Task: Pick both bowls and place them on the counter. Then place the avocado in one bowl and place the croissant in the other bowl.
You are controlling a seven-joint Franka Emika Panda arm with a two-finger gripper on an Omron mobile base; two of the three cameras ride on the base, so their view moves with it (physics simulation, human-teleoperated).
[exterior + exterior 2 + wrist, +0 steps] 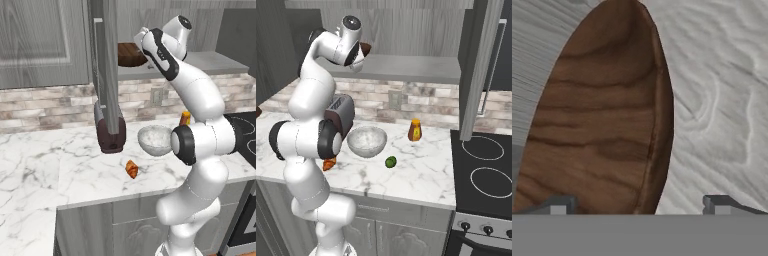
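Observation:
The dark brown wooden bowl (pixel 602 125) stands on the grey cabinet shelf (pixel 210 62), close in front of my gripper (pixel 637 205). The gripper is open, and its fingertips (pixel 559 205) straddle the bowl's near rim without gripping it. In the base views the wooden bowl (pixel 131 54) (pixel 365 48) peeks out beside my raised hand. The pale marbled bowl (pixel 155 139) (pixel 367 141) sits upright on the white marble counter (pixel 50 155). The croissant (pixel 132 169) (pixel 329 163) lies near the counter's front edge. The avocado (pixel 390 161) rests just right of the marbled bowl.
An open cabinet door (pixel 107 65) (pixel 478 65) hangs down left of the shelf. Below it stands a dark brown toaster (pixel 110 127) (pixel 340 114). An orange bottle (pixel 185 118) (pixel 415 130) stands by the brick wall. A black stove (pixel 486 165) adjoins the counter's right end.

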